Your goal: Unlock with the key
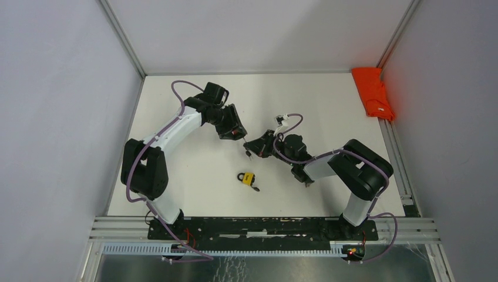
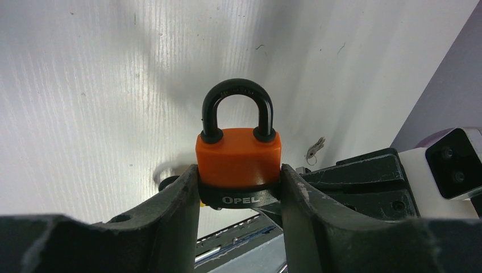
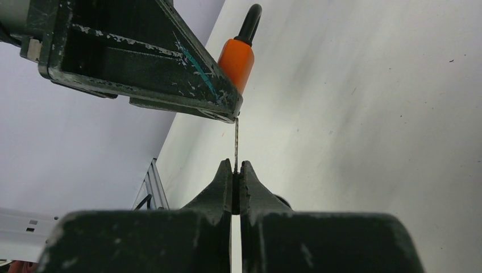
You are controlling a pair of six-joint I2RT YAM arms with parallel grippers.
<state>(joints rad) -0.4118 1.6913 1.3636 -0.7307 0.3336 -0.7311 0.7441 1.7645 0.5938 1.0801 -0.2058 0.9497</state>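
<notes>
Left end effector around padlock mid-table

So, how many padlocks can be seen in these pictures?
2. An orange padlock is clamped in the left gripper. A yellow padlock lies on the table between the two arms, nearer their bases. The arms might hide another.

Top view: bright, even, diffuse light; white counter carries only soft, short shadows. Left wrist view: orange-bodied padlock with black shackle sharp btwn left tool fingers, broad grey shadow beyond it; fingers dark, soft-focus. Right wrist view: thin metal key crisp above right tool; bkgd bright, faintly streaked.
</notes>
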